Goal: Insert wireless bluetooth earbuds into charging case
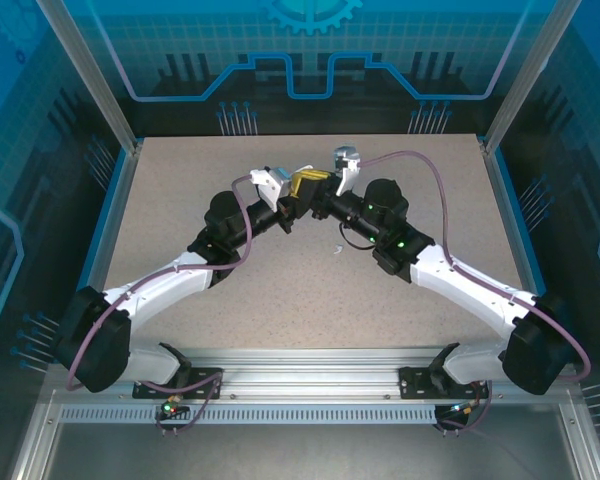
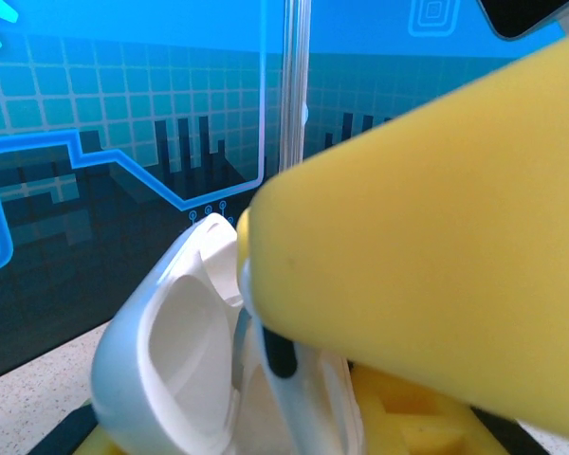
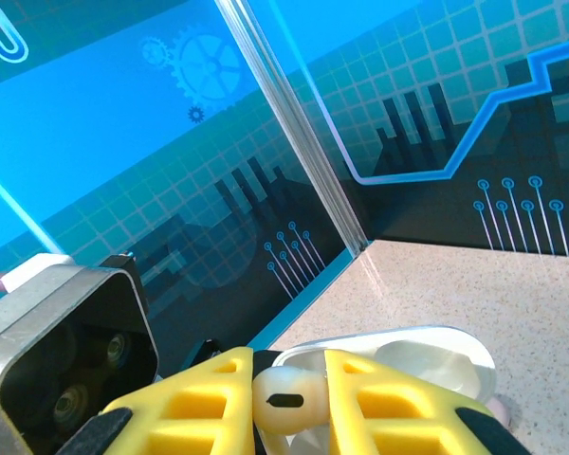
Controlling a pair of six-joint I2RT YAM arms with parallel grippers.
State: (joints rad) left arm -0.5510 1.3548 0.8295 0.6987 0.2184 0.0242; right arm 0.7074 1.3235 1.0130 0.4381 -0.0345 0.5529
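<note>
the table [image 1: 180, 200] is a speckled beige board, matte and grainy, boxed in by blue panels [image 1: 40, 150] printed with circuit lines and gears and by aluminium posts [image 1: 85, 75]. the two arms meet over its middle, towards the far side. the left gripper [image 2: 251, 433] is clamped on the open charging case [image 2: 166, 355], a smooth glossy white shell with rounded hollows, seated between soft yellow foam pads. the right gripper [image 3: 286, 391] pinches a white earbud [image 3: 284, 400], rounded with a dark slot, just above the case; one of its fat yellow fingers [image 2: 436, 227] crowds the left wrist view. nearer the arm bases, a tiny white piece [image 1: 337, 248] lies loose on the board.
</note>
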